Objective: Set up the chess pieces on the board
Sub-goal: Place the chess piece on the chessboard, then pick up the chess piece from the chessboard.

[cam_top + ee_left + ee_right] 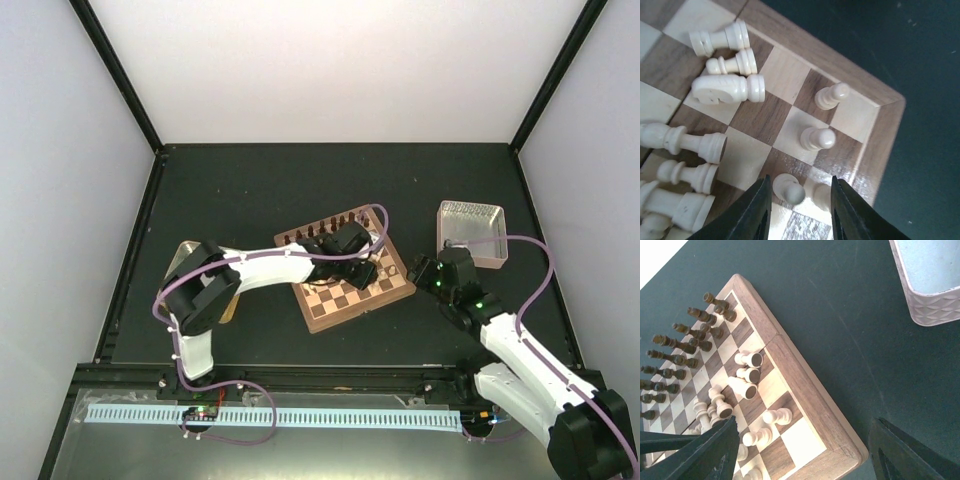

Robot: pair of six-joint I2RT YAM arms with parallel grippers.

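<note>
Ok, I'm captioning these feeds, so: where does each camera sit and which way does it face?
Top external: above and behind the arm bases, facing down on the table; both arms show, the left over the board.
Left wrist: on the left arm, looking down at the board's corner; the left tool flanks an upright cream pawn.
Right wrist: on the right arm beside the board, looking down across it; right tool at the bottom edge.
Shared: both wrist views show several toppled cream pieces.
</note>
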